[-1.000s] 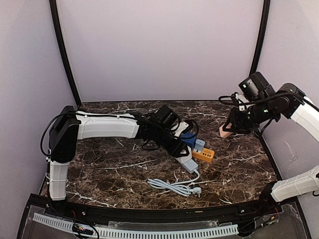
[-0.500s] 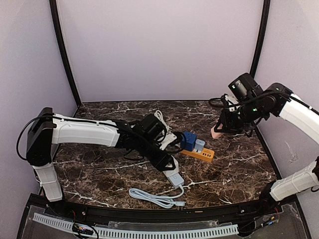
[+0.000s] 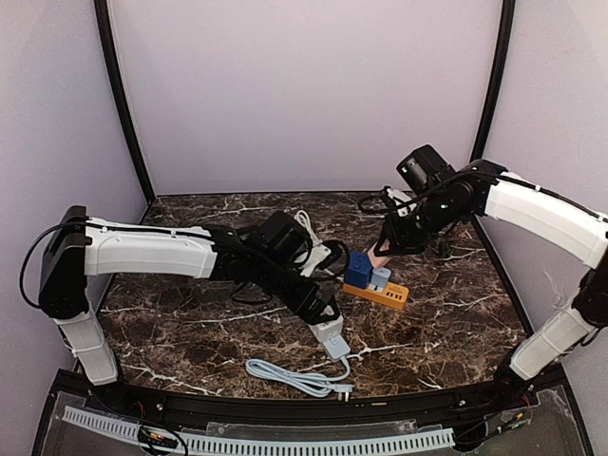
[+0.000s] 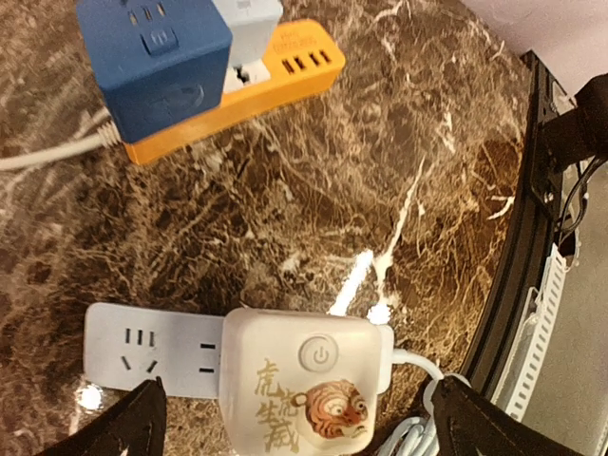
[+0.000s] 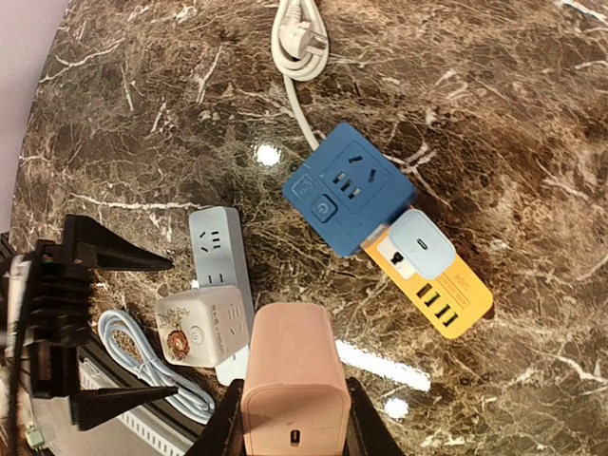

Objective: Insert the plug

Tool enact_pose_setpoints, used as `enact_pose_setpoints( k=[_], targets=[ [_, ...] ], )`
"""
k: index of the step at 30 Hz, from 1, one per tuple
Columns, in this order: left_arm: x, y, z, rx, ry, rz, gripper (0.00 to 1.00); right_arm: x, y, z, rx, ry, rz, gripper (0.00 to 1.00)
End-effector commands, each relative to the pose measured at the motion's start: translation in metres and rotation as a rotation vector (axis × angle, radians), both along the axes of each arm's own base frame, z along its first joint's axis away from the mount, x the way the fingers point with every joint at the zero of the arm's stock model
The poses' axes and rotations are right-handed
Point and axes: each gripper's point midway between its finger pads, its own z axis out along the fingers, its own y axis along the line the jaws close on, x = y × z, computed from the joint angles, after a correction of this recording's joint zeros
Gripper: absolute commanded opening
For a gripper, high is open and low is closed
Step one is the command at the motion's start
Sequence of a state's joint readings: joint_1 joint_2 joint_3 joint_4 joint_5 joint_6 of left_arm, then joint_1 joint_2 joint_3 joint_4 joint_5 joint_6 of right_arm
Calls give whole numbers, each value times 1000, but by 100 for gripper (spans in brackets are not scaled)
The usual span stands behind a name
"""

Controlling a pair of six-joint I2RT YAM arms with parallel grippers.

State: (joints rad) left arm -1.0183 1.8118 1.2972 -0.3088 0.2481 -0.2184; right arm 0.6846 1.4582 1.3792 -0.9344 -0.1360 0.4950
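The right gripper [image 5: 290, 423] clamps a pale pink rounded plastic charger plug [image 5: 288, 375] between its dark fingers [image 5: 220, 432], above a dark brown white-veined marble counter [image 5: 513, 114]. Beyond it a blue cube socket adapter [image 5: 350, 188] sits on one end of an orange power strip [image 5: 439, 293], just beside a small grey-blue charger [image 5: 423, 242] plugged into that strip. To the left lies a white power strip [image 5: 215, 249] carrying a cream adapter with a tiger picture [image 5: 198, 331]; the left gripper [image 5: 171, 323] straddles it, black fingers [image 5: 109, 255] spread apart. A pale blue coiled cable [image 5: 142, 356] lies nearest, a white corded plug [image 5: 299, 38] farthest.
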Motion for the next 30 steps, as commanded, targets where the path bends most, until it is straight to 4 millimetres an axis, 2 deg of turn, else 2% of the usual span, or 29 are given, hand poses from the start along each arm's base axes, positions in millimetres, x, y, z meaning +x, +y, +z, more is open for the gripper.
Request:
enact_pose_setpoints(
  k=[1,2,3,4,5,6,7,8,9,10,14,19,22,30],
  targets=[
    [19,27,59,-59,-120,98,99,11,31,13,88,-43,92,0],
    [24,37,71,-63,-159,122,99,12,35,10,89,-39,103,0],
    [27,49,67,-37,-164,147,99,13,41,7,87,-32,114,0],
    [31,61,78,-35,-199,176,99,15,46,7,88,-31,126,0],
    [35,73,73,-12,-203,198,99,16,52,4,84,-26,138,0],
    [37,85,82,-14,-232,222,99,18,58,1,79,-23,151,0],
    [40,99,75,16,-238,249,99,19,65,-4,68,-14,168,0],
    [45,112,84,16,-271,281,99,20,71,-8,62,-7,181,0],
    [44,122,77,36,-272,293,99,21,77,-12,53,-1,194,0],
    [47,134,83,36,-295,322,99,21,82,-16,43,7,203,0],
    [44,169,70,88,-313,383,99,22,100,-36,-13,48,229,0],
    [43,194,67,124,-354,443,99,19,121,-56,-58,97,268,0],
    [43,203,63,136,-368,462,99,15,132,-68,-77,129,292,0],
    [43,215,62,131,-391,521,99,8,136,-99,-148,211,311,0]
  ],
)
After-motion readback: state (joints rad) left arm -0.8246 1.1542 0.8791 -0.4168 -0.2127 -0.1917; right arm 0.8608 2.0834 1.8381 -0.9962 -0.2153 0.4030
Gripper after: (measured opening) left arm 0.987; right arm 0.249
